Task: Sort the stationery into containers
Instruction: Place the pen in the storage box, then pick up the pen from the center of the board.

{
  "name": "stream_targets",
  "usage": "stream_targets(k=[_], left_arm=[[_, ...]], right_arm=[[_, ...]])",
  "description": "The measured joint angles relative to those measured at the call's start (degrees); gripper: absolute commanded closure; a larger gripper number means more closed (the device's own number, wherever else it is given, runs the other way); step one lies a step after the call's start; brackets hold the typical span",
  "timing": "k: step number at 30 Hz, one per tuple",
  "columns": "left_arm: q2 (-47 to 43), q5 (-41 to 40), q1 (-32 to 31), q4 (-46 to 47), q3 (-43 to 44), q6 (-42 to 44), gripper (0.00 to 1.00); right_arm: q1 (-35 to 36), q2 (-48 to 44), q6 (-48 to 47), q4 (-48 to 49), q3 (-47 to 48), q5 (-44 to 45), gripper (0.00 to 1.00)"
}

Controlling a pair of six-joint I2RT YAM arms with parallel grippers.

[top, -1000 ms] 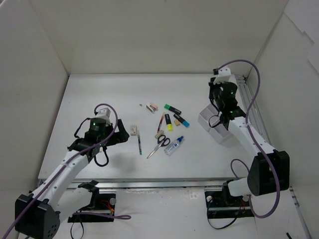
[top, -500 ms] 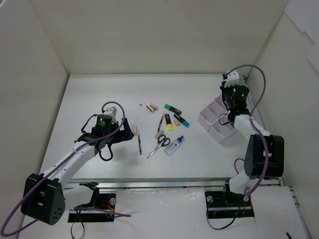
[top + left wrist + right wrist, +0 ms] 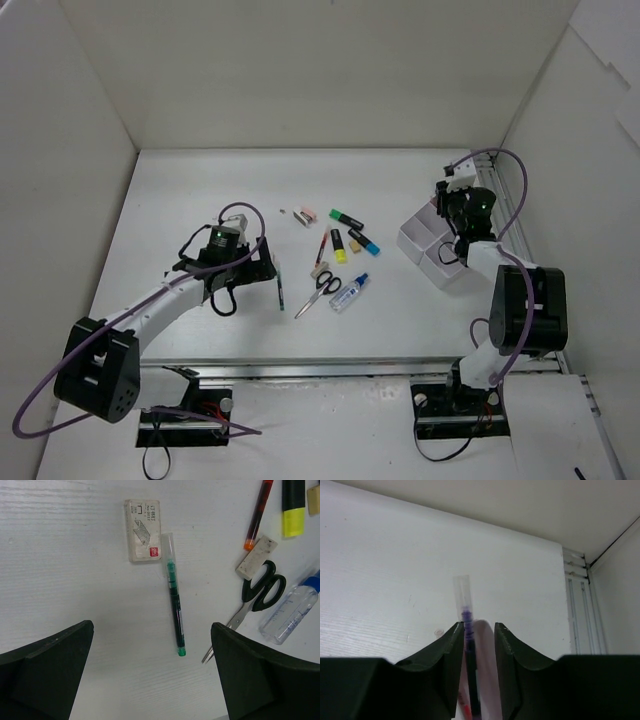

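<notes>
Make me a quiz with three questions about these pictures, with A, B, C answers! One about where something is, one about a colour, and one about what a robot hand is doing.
1. Where does the green pen lie?
A. in a cup
B. on the table beside the beige box
C. in a gripper

2. What colour are the handles of the scissors?
A. black
B. red
C. yellow

3. What is the right gripper doing?
A. hanging open and empty
B. gripping a spoon
C. letting go of a thin purple pen

Answers:
1 B, the left wrist view shows it flat on the table, its clear cap by the box.
2 A, both loops are black.
3 C, the right wrist view shows the pen loose between the opening fingers.
</notes>
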Motion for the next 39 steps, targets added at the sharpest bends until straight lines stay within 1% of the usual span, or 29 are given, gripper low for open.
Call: stream_targets(k=[1,4,5,7,8,10,11,12,14,15,16,18,21,23,25,27,28,31,33,35,36,38,39], left_arm=[[0.6,-0.1,-0.1,0.1,0.2,0.0,0.01],[2.4,-0.5,-0.8,0.3,0.7,-0.1,0.0],[2.9,-0.6,-1.0,0.4,0.9,-0.1,0.0],[3.7,-0.8,-1.5,0.5,1.2,-0.1,0.0],[4.1,-1.1,-1.8,0.6,1.4,-0.2,0.01],[4.9,-2.1,-2.7,0.6,1.9,-0.4,0.02],[5.4,-2.6,-3.1,0.6,2.4,-0.4,0.02],[5.9,-3.2,-3.6,0.6,2.7,-0.5,0.04],[7.0,-3.9,-4.6,0.6,3.6,-1.0,0.08],[7.6,-4.2,-5.0,0.6,4.0,-1.1,0.09],[8.3,-4.5,-5.4,0.6,4.4,-1.5,0.11],[9.9,-5.3,-6.5,0.5,5.2,-2.0,0.14],[12.6,-6.7,-8.2,-0.1,6.7,-3.4,0.23],[14.7,-7.8,-9.5,-0.4,7.9,-4.3,0.29],[16.6,-8.9,-10.5,-0.8,8.9,-5.2,0.39],[18.4,-10.3,-11.7,-1.8,9.8,-6.3,0.44],[19.3,-11.2,-12.4,-2.5,10.3,-6.6,0.5],[22.3,-13.7,-14.4,-4.8,12.7,-8.0,0.63],[23.9,-15.4,-15.4,-5.8,14.3,-8.6,0.7],[24.7,-16.3,-16.0,-6.4,15.2,-9.2,0.8],[25.0,-16.8,-16.1,-6.8,15.5,-9.6,0.89],[25.2,-17.6,-16.2,-7.4,15.8,-10.1,0.99],[25.2,-17.9,-16.2,-7.6,15.8,-10.3,1.0]], right_arm=[[-0.1,-0.1,0.4,0.2,-0.9,0.0,0.66],[-0.1,-2.2,1.9,0.2,-3.5,0.0,0.57],[-0.1,-3.5,2.4,0.1,-4.1,-0.2,0.54],[-0.1,-7.2,3.7,0.0,-4.6,-0.7,0.52],[0.0,-9.3,4.1,0.1,-4.7,-0.8,0.46],[0.3,-14.3,5.2,0.7,-4.7,-0.9,0.41],[0.6,-16.7,5.6,1.4,-4.8,-0.9,0.35],[0.8,-18.6,6.2,1.8,-4.8,-0.9,0.33],[1.2,-22.5,7.6,2.9,-5.4,-0.9,0.2],[1.5,-24.1,8.3,3.1,-6.0,-0.9,0.16],[1.7,-25.7,9.0,3.3,-6.7,-0.9,0.02],[2.4,-28.4,10.5,3.0,-8.3,-0.7,0.02],[3.5,-31.3,12.5,0.2,-9.4,0.7,0.02],[4.5,-32.8,14.0,-3.2,-9.4,2.3,0.02],[6.1,-33.8,15.0,-8.6,-8.8,5.0,0.02],[7.7,-34.1,16.3,-13.9,-7.6,7.7,0.02],[8.4,-34.2,16.9,-16.3,-7.1,9.1,0.02],[9.4,-35.2,19.5,-22.6,-6.8,12.8,0.02],[9.5,-36.1,21.3,-26.3,-6.8,14.8,0.02],[9.7,-37.2,22.6,-29.5,-6.8,16.0,0.02],[9.8,-37.7,23.3,-30.9,-6.8,16.4,0.02],[10.2,-38.9,24.5,-33.6,-6.8,16.6,0.02],[10.5,-39.4,24.9,-34.7,-6.8,16.5,0.02]])
